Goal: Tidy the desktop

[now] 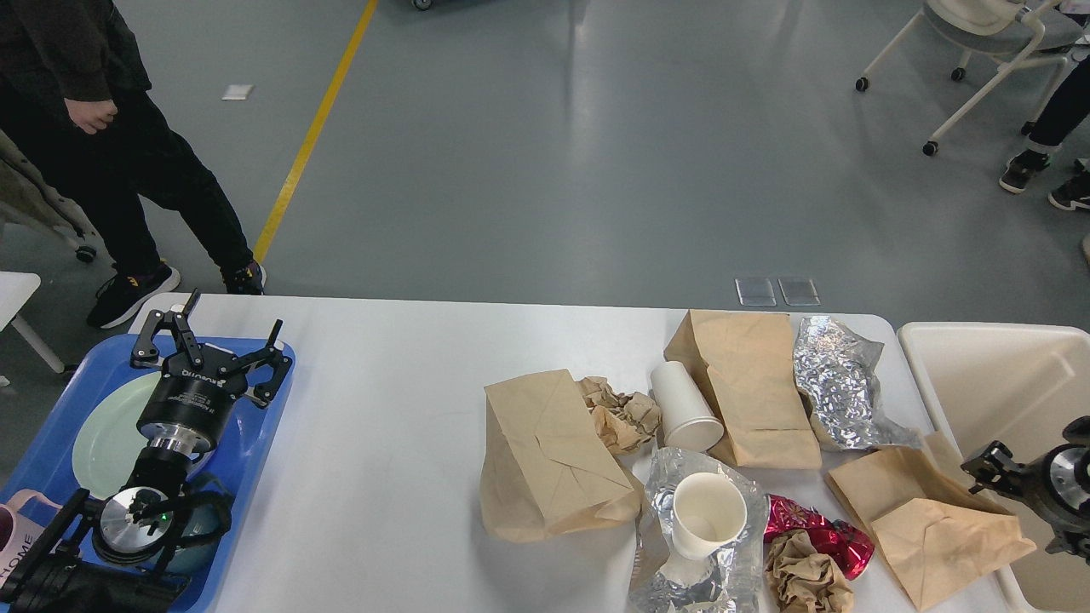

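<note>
A person in black clothes is standing at the far left on the grey floor, beside a yellow floor line. A white wheeled chair is sitting at the far right, with someone's dark shoes showing near it. Two clear floor plates are lying just beyond the table edge.

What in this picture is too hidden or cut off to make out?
- Right gripper, head view: dark, near the right edge; open or shut cannot be told.
- Pink mug: cut off by the left edge.
- Green plate: partly behind the left gripper.
- Beige bin: cut off by the right edge.
</note>
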{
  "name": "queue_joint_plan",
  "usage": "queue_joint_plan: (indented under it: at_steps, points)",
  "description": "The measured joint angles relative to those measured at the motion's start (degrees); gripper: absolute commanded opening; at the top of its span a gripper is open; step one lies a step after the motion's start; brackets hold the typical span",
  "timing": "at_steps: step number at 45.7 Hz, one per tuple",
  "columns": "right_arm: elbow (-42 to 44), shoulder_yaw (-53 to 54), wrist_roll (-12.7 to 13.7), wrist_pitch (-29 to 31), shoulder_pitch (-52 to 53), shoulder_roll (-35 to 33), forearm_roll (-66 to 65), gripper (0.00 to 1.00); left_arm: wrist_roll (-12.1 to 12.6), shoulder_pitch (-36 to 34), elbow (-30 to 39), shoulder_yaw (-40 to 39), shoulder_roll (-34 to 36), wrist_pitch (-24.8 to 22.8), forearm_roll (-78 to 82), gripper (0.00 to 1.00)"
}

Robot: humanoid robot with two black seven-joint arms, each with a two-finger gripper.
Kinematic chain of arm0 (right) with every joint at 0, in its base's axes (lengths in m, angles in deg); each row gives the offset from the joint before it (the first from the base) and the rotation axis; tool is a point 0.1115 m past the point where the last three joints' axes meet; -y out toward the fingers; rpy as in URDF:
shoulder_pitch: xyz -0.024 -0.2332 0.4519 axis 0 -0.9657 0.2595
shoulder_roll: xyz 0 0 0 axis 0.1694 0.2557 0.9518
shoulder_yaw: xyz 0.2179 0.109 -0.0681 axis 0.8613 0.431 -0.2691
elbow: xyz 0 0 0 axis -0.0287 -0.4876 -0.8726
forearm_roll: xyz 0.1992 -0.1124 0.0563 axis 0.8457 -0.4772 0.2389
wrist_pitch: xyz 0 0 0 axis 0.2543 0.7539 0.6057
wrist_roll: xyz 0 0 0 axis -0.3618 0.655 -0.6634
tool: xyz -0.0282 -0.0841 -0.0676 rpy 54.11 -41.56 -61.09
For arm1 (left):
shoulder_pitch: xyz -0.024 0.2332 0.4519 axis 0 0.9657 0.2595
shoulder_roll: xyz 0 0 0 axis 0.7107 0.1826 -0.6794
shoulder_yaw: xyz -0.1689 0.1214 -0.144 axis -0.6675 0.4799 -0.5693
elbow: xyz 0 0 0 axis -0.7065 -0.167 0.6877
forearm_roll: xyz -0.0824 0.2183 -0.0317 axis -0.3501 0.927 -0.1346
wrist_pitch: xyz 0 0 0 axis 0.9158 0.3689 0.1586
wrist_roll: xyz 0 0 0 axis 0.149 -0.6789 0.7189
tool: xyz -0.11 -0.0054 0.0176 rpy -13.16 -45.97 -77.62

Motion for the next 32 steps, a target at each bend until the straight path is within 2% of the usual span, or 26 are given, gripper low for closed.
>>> queue_joint_plan:
  at_steps: [15, 26, 32]
  points:
    - [-0.2, 1.3, -0.3, 6.7, 2.8, -2.9, 1.0, 0.95, 0.0, 0.0, 0.0, 0.0, 0.0, 0.0, 0.0, 0.97]
    - [5.7, 1.3, -0.2, 2.4, -1.1, -1.3, 10.6, 0.99, 0.0, 0.0, 0.0, 0.0, 0.0, 0.0, 0.0, 0.97]
    - [8.0, 1.4, 0.2, 2.1, -4.0, 0.3, 15.3, 0.99, 0.0, 0.0, 0.0, 0.0, 0.0, 0.0, 0.0, 0.97]
